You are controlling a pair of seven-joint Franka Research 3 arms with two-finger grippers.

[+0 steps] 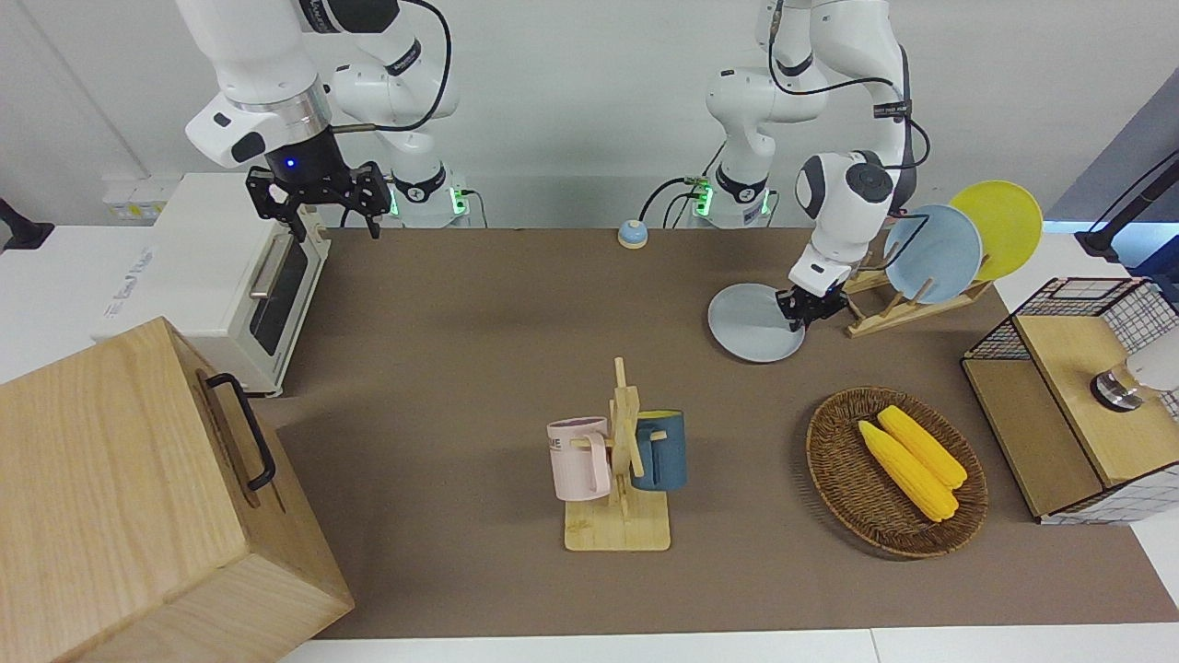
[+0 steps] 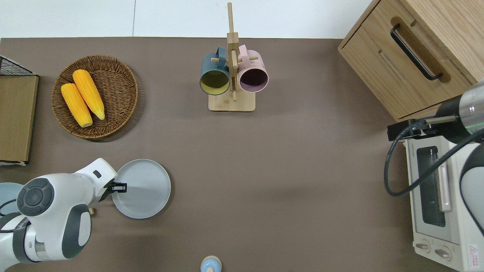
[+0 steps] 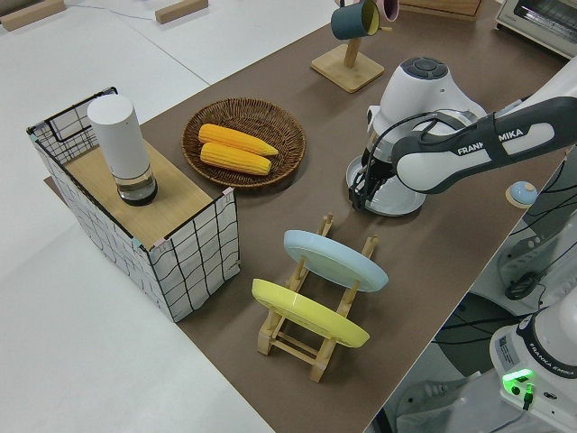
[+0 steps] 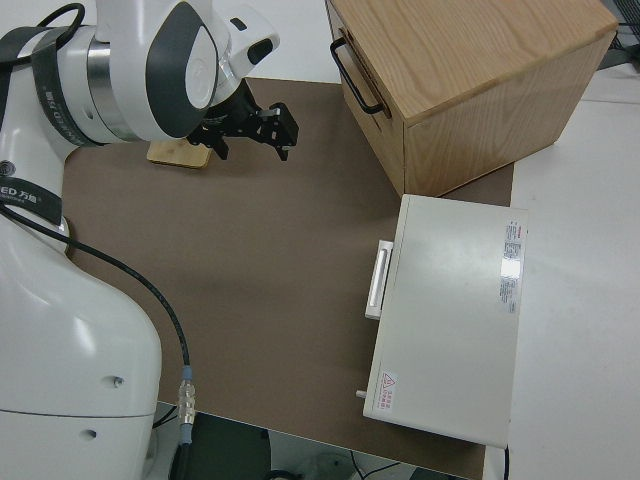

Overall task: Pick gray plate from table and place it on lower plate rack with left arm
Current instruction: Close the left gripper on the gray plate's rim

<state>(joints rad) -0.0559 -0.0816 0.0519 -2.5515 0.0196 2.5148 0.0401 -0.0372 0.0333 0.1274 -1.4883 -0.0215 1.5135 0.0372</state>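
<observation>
Left gripper (image 2: 120,186) sits low at the gray plate's (image 2: 145,189) rim, on the edge toward the rack, lower left of the overhead frame. Fingers look to straddle the rim, one tip over the plate's inner surface, but whether they are pinched on it or just set around it I cannot tell. Plate body extends from the gripper toward frame centre in the overhead view; in the front view the gripper (image 1: 811,308) meets the plate (image 1: 751,322) at its right edge. Left arm is the near one by far; right gripper (image 1: 318,198) is parked, jaws apart.

Gray plate lies flat on the tabletop (image 2: 264,170), just beside the lower plate rack (image 1: 889,308) and toward the table's middle from it. Rack already carries a light blue plate (image 1: 939,253) and a yellow plate (image 1: 999,221), both on edge and leaning; free slots seem to be at the rack's end closest to the gray plate.

Plate itself: round, shallow, pale gray, matte, low raised rim, plain, about the size of the racked ones. No long axis, so any rim point serves; a thin rim probably needs a firm pinch.
</observation>
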